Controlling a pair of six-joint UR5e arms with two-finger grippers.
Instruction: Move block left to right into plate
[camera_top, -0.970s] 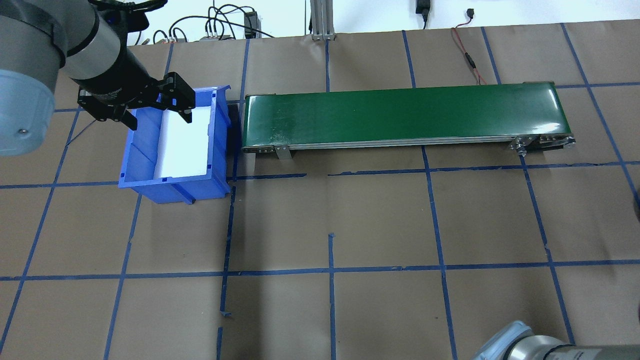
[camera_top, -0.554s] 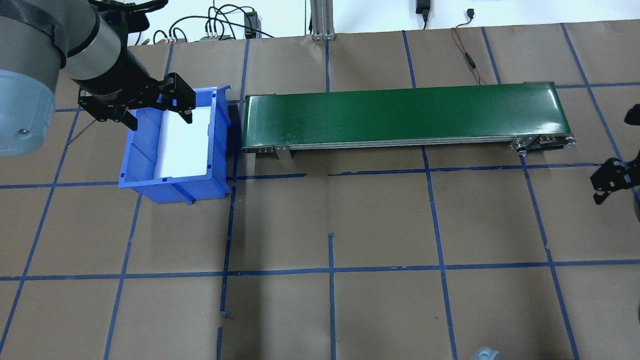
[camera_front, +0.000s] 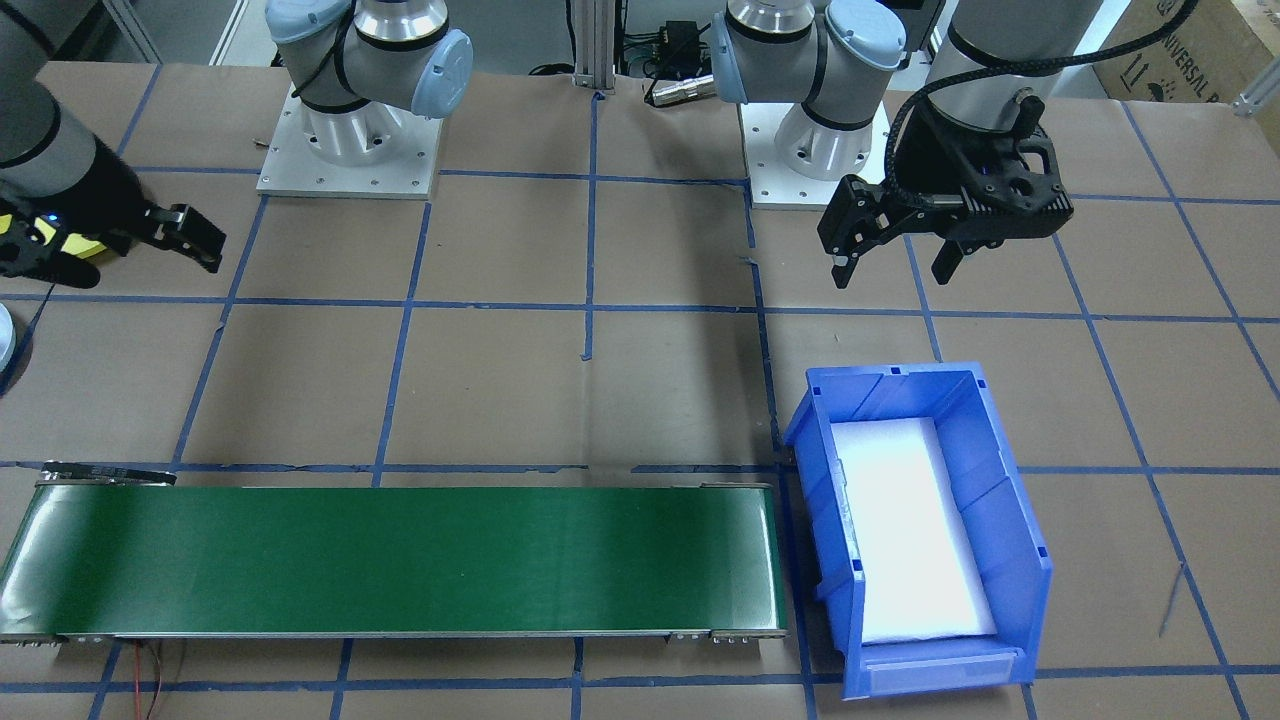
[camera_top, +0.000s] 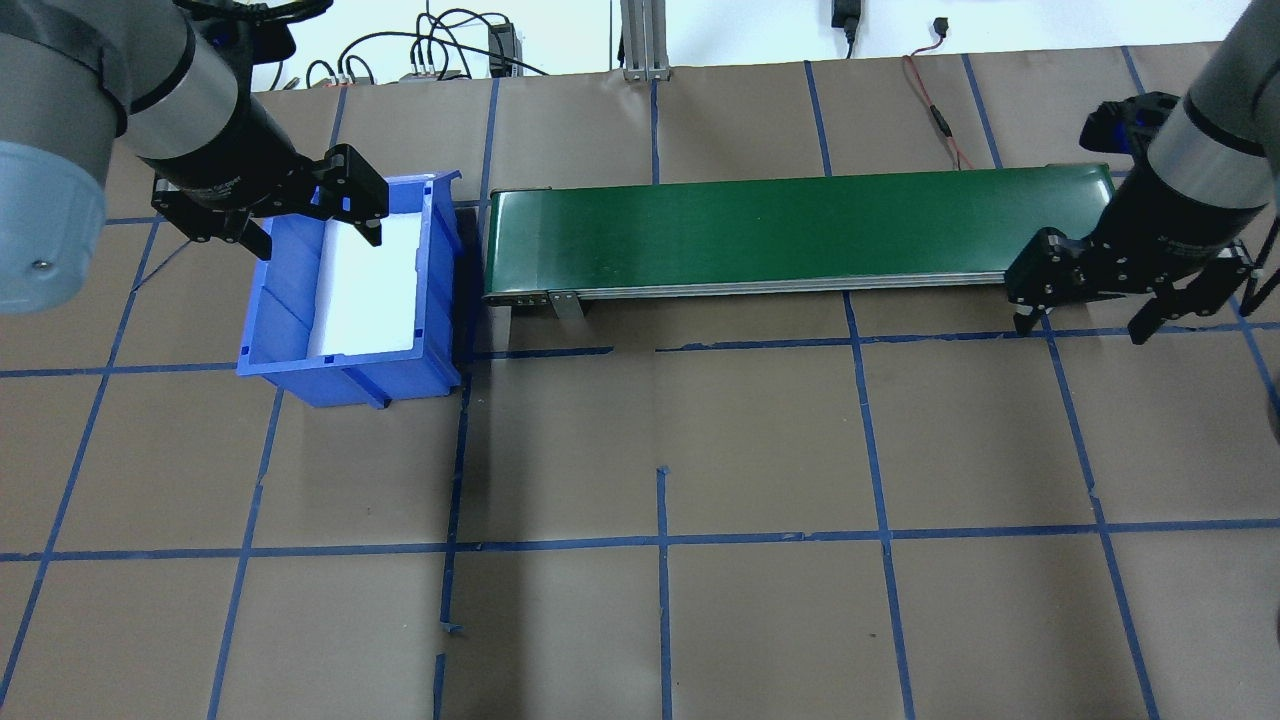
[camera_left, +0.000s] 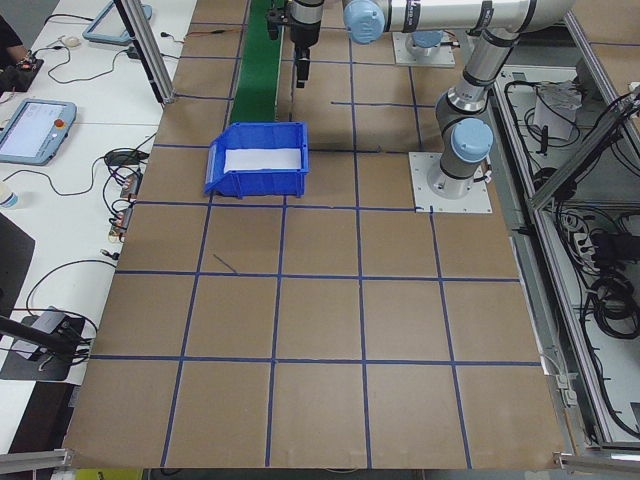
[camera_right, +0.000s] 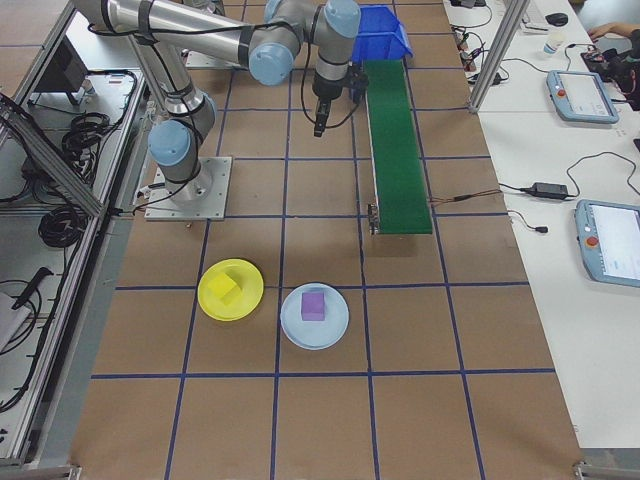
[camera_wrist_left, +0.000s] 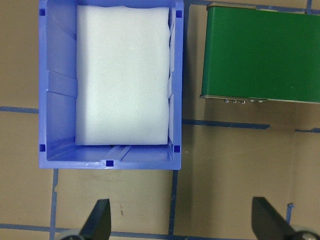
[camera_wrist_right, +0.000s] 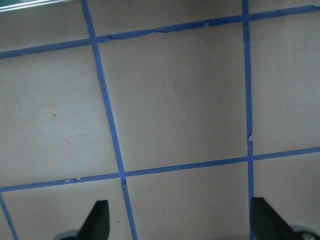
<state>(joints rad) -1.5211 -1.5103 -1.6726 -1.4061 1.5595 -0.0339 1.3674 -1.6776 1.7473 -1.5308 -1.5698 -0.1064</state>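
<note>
Brown taped table; right tool, apart, has entered since; left tool unmoved, apart.

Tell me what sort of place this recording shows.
Most likely a robotics lab workcell: a paper-covered table gridded with blue tape, a small green conveyor belt, and teach pendants on side benches.

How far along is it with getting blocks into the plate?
It looks nearly done: a yellow block sits in the plate. In hand: nothing; the left pincer and right pincer are open and empty. Left: seemingly nothing, since the bin and belt hold no blocks.
</note>
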